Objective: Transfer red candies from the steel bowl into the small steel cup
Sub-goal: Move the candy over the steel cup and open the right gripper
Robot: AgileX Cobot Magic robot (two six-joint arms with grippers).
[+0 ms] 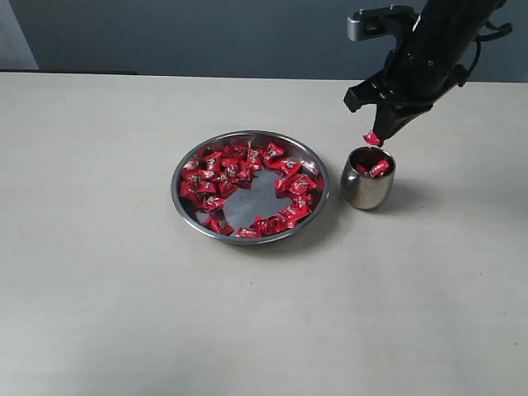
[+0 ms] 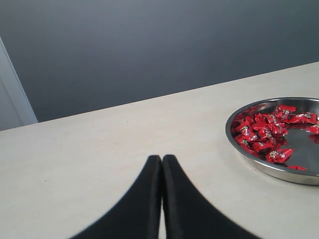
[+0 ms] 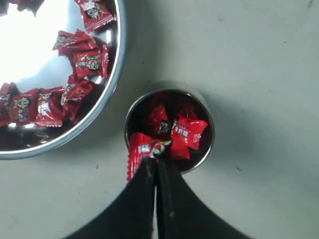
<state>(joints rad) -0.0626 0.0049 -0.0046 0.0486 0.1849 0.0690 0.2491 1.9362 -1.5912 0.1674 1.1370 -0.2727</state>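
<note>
While the right gripper (image 3: 155, 158) pinches one crinkled red candy (image 1: 373, 139) just above the rim of the small steel cup (image 1: 367, 191), a few more shiny red wrappers lie inside that rounded cup. Just beside it, not touching, the wide steel bowl (image 1: 247, 205) holds the red candies (image 1: 210, 177) in a ring around its bare mirror bottom. The left gripper (image 2: 162, 167), pressed together and empty, hangs over the pale table (image 1: 99, 289), apart from the bowl
</note>
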